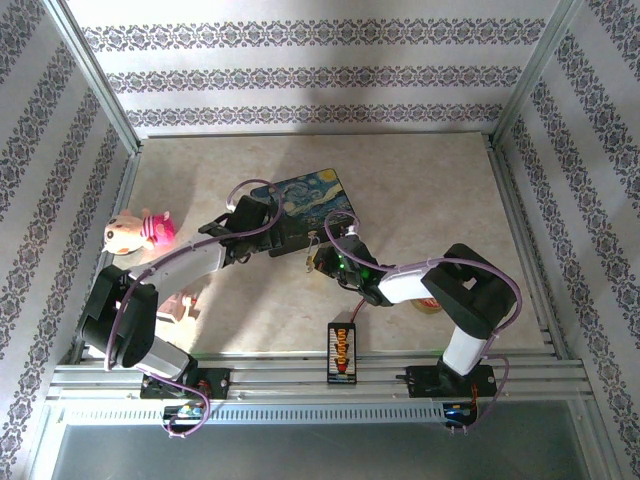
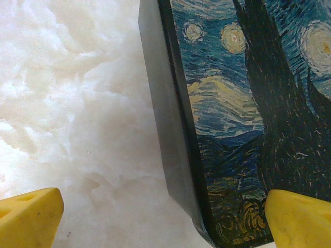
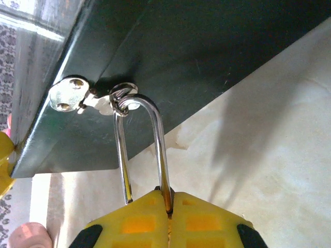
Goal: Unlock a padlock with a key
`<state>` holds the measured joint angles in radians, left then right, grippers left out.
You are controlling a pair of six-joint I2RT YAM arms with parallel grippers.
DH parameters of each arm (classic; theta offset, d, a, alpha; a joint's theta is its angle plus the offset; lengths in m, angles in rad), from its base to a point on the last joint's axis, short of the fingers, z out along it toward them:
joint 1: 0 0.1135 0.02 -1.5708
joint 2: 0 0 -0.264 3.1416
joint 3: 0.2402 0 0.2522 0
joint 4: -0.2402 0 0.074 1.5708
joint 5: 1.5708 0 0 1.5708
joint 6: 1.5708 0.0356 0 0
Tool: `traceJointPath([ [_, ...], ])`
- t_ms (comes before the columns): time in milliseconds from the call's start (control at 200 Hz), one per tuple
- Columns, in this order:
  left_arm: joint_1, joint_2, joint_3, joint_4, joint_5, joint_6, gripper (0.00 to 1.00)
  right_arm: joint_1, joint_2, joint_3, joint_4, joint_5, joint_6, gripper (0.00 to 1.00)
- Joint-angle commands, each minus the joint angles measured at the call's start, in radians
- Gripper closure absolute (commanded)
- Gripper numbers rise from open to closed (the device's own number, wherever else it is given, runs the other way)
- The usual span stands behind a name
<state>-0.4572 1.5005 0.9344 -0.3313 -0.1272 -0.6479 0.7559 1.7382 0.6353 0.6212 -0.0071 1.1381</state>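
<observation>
Between the 2 yellow fingertips of the right gripper point(image 3: 168, 206), which are pressed tight together, sits one leg of the tiny padlock's thin silver shackle. Its body is hidden behind the fingertips. From the hand the shackle rises straight up and loops through the wire ring of the small silver clasp point(image 3: 70, 95) on the dark-blue painted box point(image 3: 207, 46), which stands on the pale marbled table point(image 3: 269, 155). At the box's left edge the left gripper point(image 2: 165, 217) is spread wide, 1 finger above the table, the other above the painted lid, the edge between them.
</observation>
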Motion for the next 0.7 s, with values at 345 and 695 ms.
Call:
traceJointPath([
  [345, -0.01, -0.02, -0.039, -0.067, 0.045, 0.033, 0.01, 0.012, -0.038, 0.014, 0.073, 0.139, 0.054, 1.0],
  [695, -0.01, -0.164, -0.025, -0.091, 0.048, 0.011, 0.01, 0.015, -0.101, -0.031, -0.084, 0.089, -0.017, 1.0],
])
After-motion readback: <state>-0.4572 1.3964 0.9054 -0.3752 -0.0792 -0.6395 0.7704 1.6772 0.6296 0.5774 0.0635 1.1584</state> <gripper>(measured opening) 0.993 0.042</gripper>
